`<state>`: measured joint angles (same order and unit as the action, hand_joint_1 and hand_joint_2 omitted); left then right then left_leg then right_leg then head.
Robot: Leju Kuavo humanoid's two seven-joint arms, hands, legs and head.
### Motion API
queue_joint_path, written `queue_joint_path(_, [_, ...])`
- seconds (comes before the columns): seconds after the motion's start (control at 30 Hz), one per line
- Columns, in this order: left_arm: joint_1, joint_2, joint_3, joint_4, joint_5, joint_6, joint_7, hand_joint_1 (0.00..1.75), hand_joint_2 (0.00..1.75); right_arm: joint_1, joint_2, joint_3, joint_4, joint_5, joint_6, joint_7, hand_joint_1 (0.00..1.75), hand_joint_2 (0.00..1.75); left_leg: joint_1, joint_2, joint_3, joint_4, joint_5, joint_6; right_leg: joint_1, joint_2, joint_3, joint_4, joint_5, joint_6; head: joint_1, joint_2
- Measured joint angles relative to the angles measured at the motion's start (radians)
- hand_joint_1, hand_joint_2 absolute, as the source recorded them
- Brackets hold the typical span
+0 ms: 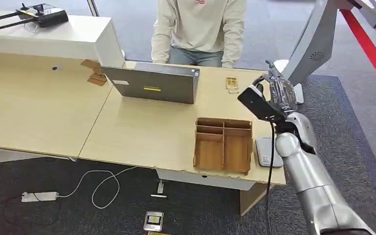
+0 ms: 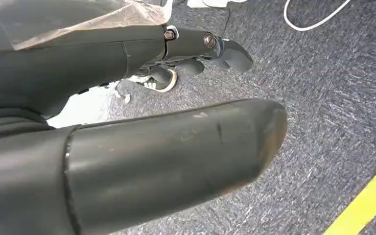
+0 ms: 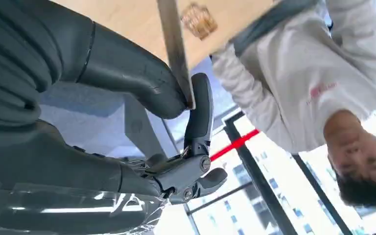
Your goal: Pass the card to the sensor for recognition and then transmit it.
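Right robot hand (image 1: 277, 95) pinches a card (image 3: 175, 49) edge-on, raised beyond the wooden divided tray (image 1: 223, 145).

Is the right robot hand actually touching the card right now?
Touching. In the right wrist view the card is pinched edge-on between the right robot hand's thumb and a dark finger.

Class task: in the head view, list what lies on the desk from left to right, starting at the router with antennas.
Router → cardboard scraps → laptop → wooden organizer tray → grey sensor pad.
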<state>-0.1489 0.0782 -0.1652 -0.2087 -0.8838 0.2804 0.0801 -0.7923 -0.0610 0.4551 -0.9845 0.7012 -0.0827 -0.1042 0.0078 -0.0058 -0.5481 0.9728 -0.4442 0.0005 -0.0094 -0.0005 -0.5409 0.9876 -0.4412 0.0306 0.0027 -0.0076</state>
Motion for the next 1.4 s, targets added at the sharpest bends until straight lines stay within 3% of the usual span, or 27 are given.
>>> queue_joint_path(0.33, [-0.017,0.000,-0.002,0.000,-0.019,-0.006,-0.003,0.00,0.00,-0.017,-0.054,-0.063,-0.085,0.005,-0.033,0.012,1.75,1.75,0.000,0.000,0.000,0.000,0.000,0.000,0.000,0.000,0.000,0.000,0.000,0.000,0.000,0.000])
queue_joint_path(0.63, [-0.024,0.000,-0.002,0.000,-0.016,-0.012,-0.004,0.00,0.00,0.019,-0.051,-0.073,-0.090,0.028,-0.043,-0.005,1.75,1.75,0.000,0.000,-0.001,0.000,0.000,0.000,0.000,0.000,0.000,0.000,0.000,0.000,0.000,0.000])
queue_joint_path(0.93, [-0.053,0.000,-0.005,-0.002,-0.050,-0.048,0.001,0.00,0.00,-0.036,0.021,-0.050,0.051,0.116,-0.042,-0.053,1.75,1.75,0.000,0.000,-0.001,-0.001,0.000,0.000,0.000,0.000,0.000,0.001,0.000,0.000,0.000,0.000])
queue_joint_path(1.3, [-0.062,-0.001,-0.010,-0.003,-0.047,-0.049,0.005,0.00,0.00,-0.120,0.097,-0.015,0.259,0.134,-0.055,-0.085,1.75,1.75,0.000,0.000,-0.001,-0.001,0.000,0.000,0.000,0.000,0.000,0.001,0.000,0.000,0.000,0.000])
queue_joint_path(1.33, [-0.062,-0.001,-0.010,-0.003,-0.045,-0.048,0.005,0.00,0.00,-0.124,0.103,-0.013,0.272,0.135,-0.056,-0.088,0.47,1.75,0.000,0.000,-0.001,-0.001,0.000,0.000,0.000,0.000,0.000,0.001,0.000,0.000,0.000,0.000])
queue_joint_path(1.37, [-0.061,-0.001,-0.010,-0.003,-0.045,-0.047,0.005,0.00,0.00,-0.127,0.109,-0.011,0.283,0.135,-0.056,-0.089,0.00,1.75,0.000,0.000,-0.001,-0.001,0.000,0.000,0.000,0.000,0.000,0.001,0.000,0.000,0.000,0.000])
queue_joint_path(1.4, [-0.059,-0.001,-0.010,-0.003,-0.043,-0.046,0.005,0.00,0.00,-0.130,0.114,-0.009,0.294,0.135,-0.057,-0.089,0.00,1.75,0.000,-0.001,-0.001,-0.001,0.000,0.000,0.000,0.000,0.000,0.001,0.000,0.000,0.000,0.000])
